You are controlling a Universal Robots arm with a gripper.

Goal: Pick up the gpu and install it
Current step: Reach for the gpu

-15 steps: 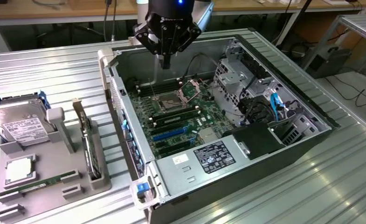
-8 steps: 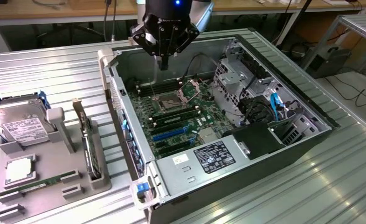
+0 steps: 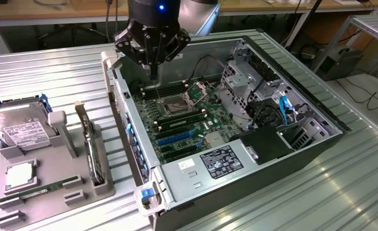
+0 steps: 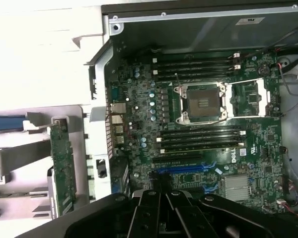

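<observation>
My gripper hangs over the open computer case, above the end of the motherboard that lies farthest from the power supply. Its fingers are drawn together to a narrow point and grip nothing. Seen from the exterior view, the tip sits high above the memory slots beside the bare processor socket, without touching the board.

In the wrist view the dark fingers show pressed side by side, with the socket and the board spread out beneath them.

The graphics card is not in the case. It stands on its long edge in a slot of the grey holder, outside the case wall on the exterior view's left, well apart from my gripper. Its silver bracket end points away from the camera. The wrist view catches it as a green strip upright in that same holder.

Further to the exterior view's left, the holder carries a hard drive propped on a slant and a green memory stick standing on its edge. Everything rests on a ribbed metal table.
</observation>
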